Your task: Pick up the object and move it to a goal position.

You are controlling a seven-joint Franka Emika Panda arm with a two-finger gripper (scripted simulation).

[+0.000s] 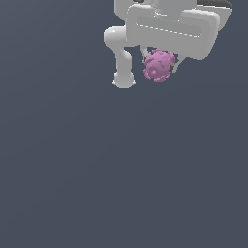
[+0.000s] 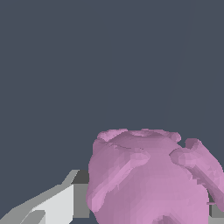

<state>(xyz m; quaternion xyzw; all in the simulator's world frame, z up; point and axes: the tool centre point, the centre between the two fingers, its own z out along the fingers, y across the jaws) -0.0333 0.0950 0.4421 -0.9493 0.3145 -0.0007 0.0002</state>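
Observation:
The object, a small pink-purple bumpy blob (image 1: 159, 66), hangs under the white gripper (image 1: 160, 65) near the top of the exterior view. The gripper's fingers sit on either side of it and are shut on it. The blob is held up in the air, off the dark grey floor (image 1: 121, 184). In the wrist view the blob (image 2: 148, 179) fills much of the picture, with one white and grey finger (image 2: 65, 201) pressed against its side. The other finger is mostly hidden behind the blob.
The white arm links (image 1: 123, 60) hang at the exterior view's left of the gripper. The floor is a plain dark grey surface with no other objects or markers in view.

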